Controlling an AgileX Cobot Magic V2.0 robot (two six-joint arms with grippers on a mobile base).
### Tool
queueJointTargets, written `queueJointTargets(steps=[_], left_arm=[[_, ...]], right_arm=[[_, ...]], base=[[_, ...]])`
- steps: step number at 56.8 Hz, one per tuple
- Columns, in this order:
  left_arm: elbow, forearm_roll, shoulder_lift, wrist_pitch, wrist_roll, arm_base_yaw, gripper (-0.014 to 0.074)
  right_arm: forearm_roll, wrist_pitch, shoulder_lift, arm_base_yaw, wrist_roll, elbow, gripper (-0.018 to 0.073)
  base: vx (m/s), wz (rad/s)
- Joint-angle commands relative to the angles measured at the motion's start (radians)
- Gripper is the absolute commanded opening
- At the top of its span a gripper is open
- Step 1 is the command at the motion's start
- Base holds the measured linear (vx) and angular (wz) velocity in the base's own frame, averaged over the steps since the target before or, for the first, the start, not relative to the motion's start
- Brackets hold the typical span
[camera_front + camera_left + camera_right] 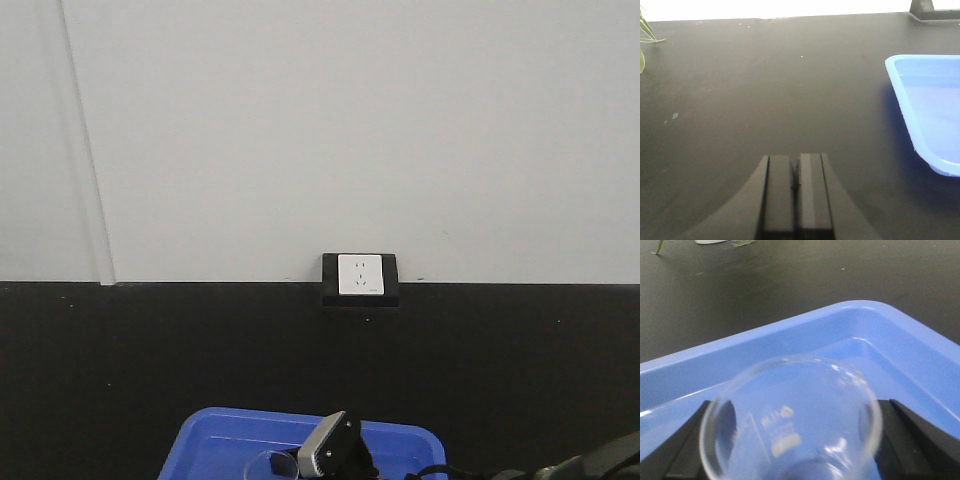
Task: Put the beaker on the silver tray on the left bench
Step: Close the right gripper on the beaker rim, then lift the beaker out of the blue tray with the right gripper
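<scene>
While right gripper [799,410] brackets the beaker [785,440], base cropped, contact unclear.

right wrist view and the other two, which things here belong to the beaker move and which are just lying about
Job in hand: beaker; right gripper, closed around it. The silver tray is not in view.

Lying about: blue tray, under the beaker; wall socket; plant leaves; left gripper, shut and empty.
</scene>
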State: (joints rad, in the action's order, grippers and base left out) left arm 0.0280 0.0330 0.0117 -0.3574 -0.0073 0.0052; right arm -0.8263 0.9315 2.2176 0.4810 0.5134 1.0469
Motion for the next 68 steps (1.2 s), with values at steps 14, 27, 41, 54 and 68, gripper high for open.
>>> queueJointTargets(steps=[14, 27, 41, 54, 68], left_arm=[[0.028, -0.002, 0.016, 0.077, -0.001, -0.006, 0.0001], [0.028, -0.002, 0.016, 0.077, -0.001, -0.006, 0.0001], [0.028, -0.002, 0.016, 0.077, -0.001, -0.006, 0.0001], [0.028, -0.002, 0.016, 0.077, -0.001, -0.006, 0.0001], [0.028, -0.002, 0.016, 0.077, -0.001, -0.006, 0.0001]], right_arm=[[0.033, 0.041, -0.036, 0.015, 0.022, 0.067, 0.0179], [-0.042, -0.034, -0.138, 0.014, 0.108, 0.066, -0.0008], [-0.221, -0.441, -0.442, 0.014, 0.479, 0.066, -0.0007], [-0.627, -0.772, -0.781, 0.014, 0.904, 0.018, -0.0007], [-0.888, -0.841, -1.135, 0.014, 1.169, -0.195, -0.0007]], base=[[0.00, 0.00], [0.00, 0.00], [0.00, 0.00], [0.00, 0.00], [0.00, 0.00]])
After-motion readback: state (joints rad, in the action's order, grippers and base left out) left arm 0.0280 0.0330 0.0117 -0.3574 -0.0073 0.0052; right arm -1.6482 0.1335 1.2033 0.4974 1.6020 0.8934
